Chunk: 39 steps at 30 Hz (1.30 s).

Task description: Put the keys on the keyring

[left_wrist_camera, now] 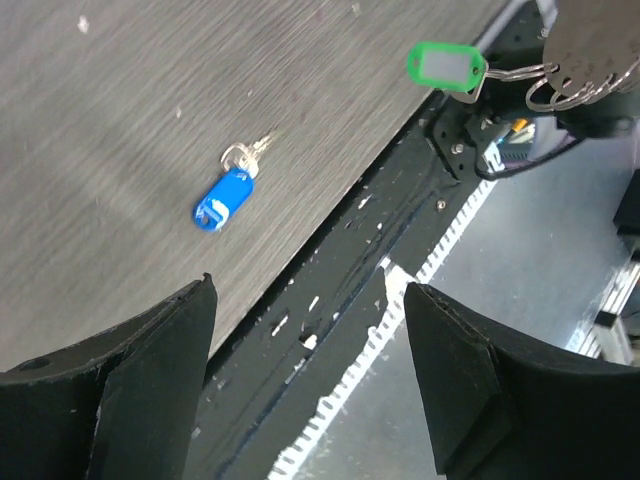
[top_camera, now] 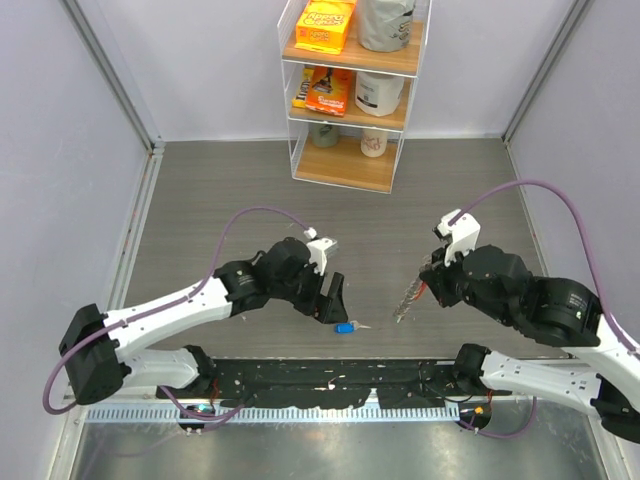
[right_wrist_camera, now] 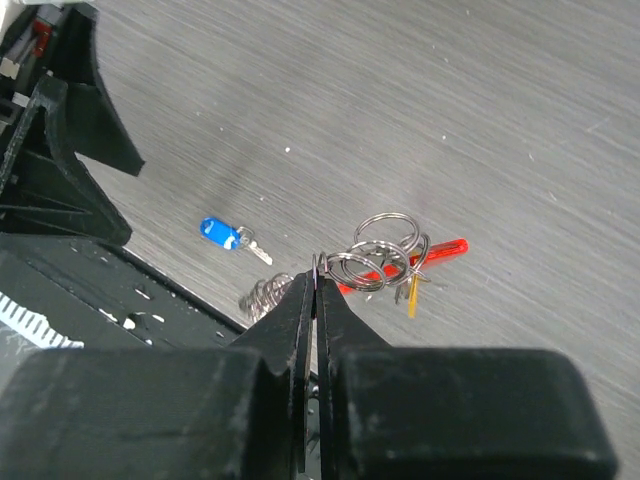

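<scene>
Right hand (right_wrist_camera: 316, 288) tight on the keyring (right_wrist_camera: 372, 268)

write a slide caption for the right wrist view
Right pincer shut on the keyring, blue key lying loose on the table beyond

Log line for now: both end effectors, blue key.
left end effector: open, empty | right end effector: shut on keyring | blue key: loose on table, off the keyring

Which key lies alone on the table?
The blue key; the green key hangs with the keyring in the shut right end effector.
</scene>
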{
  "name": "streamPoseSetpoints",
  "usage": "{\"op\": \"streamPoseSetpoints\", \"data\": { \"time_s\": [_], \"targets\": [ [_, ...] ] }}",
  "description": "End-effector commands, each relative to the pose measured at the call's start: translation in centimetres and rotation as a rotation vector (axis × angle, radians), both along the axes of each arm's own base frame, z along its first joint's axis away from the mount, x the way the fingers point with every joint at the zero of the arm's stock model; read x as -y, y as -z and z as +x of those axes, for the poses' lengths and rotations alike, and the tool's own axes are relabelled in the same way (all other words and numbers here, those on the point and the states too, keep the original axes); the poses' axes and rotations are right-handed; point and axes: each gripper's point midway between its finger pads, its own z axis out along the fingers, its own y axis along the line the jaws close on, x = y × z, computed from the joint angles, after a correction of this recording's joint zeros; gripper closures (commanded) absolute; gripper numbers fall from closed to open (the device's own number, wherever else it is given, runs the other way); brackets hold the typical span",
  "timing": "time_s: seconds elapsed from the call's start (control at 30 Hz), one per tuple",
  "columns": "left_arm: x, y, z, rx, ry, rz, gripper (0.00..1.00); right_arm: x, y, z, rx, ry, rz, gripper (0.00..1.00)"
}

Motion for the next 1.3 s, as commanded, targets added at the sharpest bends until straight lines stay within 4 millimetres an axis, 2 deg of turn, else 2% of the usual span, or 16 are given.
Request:
{"op": "streamPoseSetpoints", "data": {
  "time_s": [0.0, 0.2, 0.33, 0.57, 0.73, 0.93, 1.27],
  "targets": [
    [-0.2, 1.1, 0.6, -0.135, -0.223, 0.067, 0.18, -0.1, 0.0, 0.7, 0.015, 0.069, 0.067, 0.94],
    [2.2, 3.6, -0.3, -0.306, -0.316, 0.106, 0.18, 0.5, 0.9, 0.7, 0.021, 0.098, 0.076, 0.94],
    [4.1, 4.4, -0.8, -0.374, -0.36, 0.145, 0.19, 1.0, 1.1, 0.5, 0.023, 0.107, 0.1, 0.94],
    [6.0, 5.5, -1.0, -0.456, -0.393, 0.217, 0.31, 1.7, 1.7, -0.2, 0.026, 0.101, 0.129, 0.95],
    [5.5, 6.7, -1.1, -0.481, -0.427, 0.303, 0.37, 1.7, 2.0, -0.3, 0.034, 0.093, 0.136, 0.94],
    [3.8, 7.8, -0.8, -0.479, -0.501, 0.447, 0.38, 1.6, 2.1, -0.3, 0.048, 0.078, 0.148, 0.94],
    [4.6, 9.6, -0.5, -0.515, -0.505, 0.54, 0.45, 1.4, 2.6, -0.5, 0.047, 0.056, 0.159, 0.95]
  ]
}}
